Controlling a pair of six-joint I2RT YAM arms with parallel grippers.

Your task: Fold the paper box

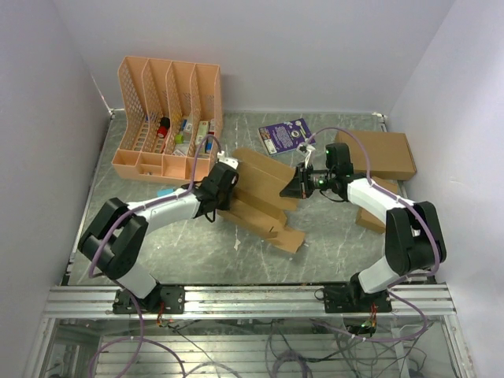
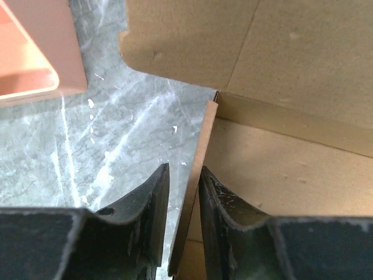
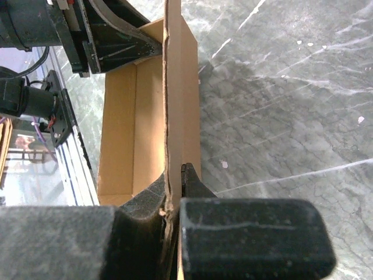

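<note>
- A grey, white-veined marbled surface [image 1: 181, 252] fills a booth of plain white walls [image 1: 315, 47], with a silver aluminium rail [image 1: 252, 299] along the near edge where both black-and-white arms are bolted.
- At back left stands a peach plastic slotted file rack [image 1: 126, 118] holding small coloured items. One of its corners shows just beside the left arm's work area in the left wrist view.
- A purple printed packet [image 1: 285, 135] lies at centre back. A large, wide brown cardboard box [image 1: 378, 153] sits at back right.
- A second small brown carton [image 1: 368, 219] lies at the right, partly covered by the right arm.
- The plain brown, creased cardboard paper box [image 1: 264, 201] lies mid-surface between the two arms, half formed, with one panel raised and a flap lying flat towards the near right.
- Its long creases run slantwise, from the left arm's side towards the near right. Seen from the right wrist, the trough stretches away towards the left arm.
- The left arm covers the sheet's left end.
- The left arm's fingers [image 2: 154, 204] are slightly spread and straddle the edge of an upright wall, with a sliver of gap on one side.
- The right arm's fingers [image 3: 143, 201] are pressed together, pinching the raised panel's edge at the opposite end.
</note>
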